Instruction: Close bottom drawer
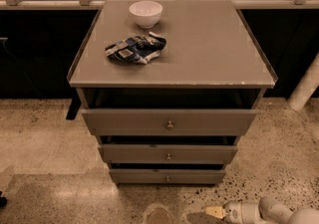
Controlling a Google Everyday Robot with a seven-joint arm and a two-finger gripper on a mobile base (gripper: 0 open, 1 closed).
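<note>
- Currently: grey three-drawer cabinet [209,44] stands mid-scene; a white round bowl [145,13] and a crumpled blue-and-white packet [135,50] sit on its top, far left.
- Slim grey bottom drawer [144,175], with a small round brass knob [167,178], is lowest in the stack. A dark gap shows above its front, so I judge it slightly pulled out, not yet shut.
- White arm's gripper [215,212] with its yellowish tip sits near and to the right, low over the speckled floor [50,138], below and right of the knob and apart from the drawer front.
- Grip state: cannot tell; nothing visibly held.
- Step in hand (judgement): approach to the front face, contact not made.
- To do it well: bring the tip left and up to meet the flat front close beside the knob, near centre, so the drawer does not skew on its runners.
- Push straight toward the far side, level, slowly; stay clear of the middle grey drawer front [129,154] above (it overhangs a little).
- Risk: an off-centre push at the right end may jam the drawer.
</note>
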